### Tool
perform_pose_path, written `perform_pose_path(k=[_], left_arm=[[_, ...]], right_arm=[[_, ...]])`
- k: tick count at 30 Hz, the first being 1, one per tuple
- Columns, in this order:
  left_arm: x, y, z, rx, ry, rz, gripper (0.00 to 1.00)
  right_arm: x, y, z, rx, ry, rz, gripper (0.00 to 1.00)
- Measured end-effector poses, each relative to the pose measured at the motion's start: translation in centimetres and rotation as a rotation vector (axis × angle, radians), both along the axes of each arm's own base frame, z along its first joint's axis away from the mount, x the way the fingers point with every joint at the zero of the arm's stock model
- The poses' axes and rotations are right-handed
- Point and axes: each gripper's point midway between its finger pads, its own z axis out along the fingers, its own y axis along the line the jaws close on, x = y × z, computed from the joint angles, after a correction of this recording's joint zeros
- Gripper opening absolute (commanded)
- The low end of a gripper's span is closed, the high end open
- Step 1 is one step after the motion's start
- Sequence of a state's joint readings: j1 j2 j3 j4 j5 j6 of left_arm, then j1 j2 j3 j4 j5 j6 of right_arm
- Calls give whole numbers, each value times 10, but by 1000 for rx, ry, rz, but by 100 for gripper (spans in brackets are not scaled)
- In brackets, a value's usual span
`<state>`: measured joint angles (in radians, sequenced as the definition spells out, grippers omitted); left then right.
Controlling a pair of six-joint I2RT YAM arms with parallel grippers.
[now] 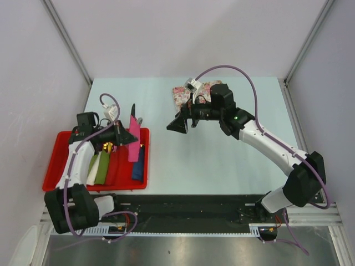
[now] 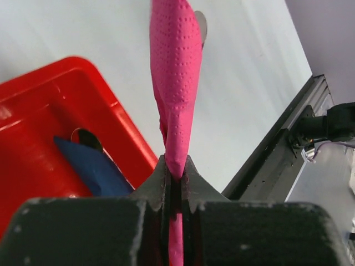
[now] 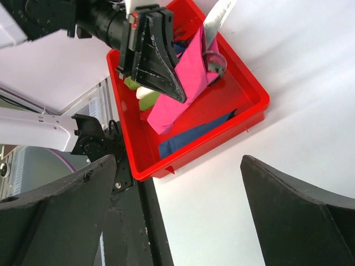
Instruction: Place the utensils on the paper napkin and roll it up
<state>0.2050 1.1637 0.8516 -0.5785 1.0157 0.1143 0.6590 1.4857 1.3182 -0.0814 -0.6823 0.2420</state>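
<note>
Paper napkin (image 2: 175, 83) pinched in left gripper (image 2: 175, 166) over tray (image 2: 33, 111) — right gripper (image 3: 177, 160) agape.

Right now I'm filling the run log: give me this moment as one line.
left hand: shut on pink napkin roll, over red tray | right hand: open, empty, over table | utensils: ends poking from roll
</note>
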Motion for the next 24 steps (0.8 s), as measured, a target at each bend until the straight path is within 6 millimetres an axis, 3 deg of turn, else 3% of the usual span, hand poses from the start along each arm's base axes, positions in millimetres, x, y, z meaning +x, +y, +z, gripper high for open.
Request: perform_pose_path(k=[4,10,17,24], left_arm=[[-1,12,-25,64,109,-39,0],[-23,39,-64,140,288,-91,0],[-36,60,-83,102,429,-169,0],[-50,64,-97,100,514,-239,0]], right_arm=[[2,0,-7,-15,9,-1,100],[2,0,-9,-24,5,-2,100],[4,-2,-12,-34,-1,-2,100],[8,-2,-23,-56,26,-8,100]])
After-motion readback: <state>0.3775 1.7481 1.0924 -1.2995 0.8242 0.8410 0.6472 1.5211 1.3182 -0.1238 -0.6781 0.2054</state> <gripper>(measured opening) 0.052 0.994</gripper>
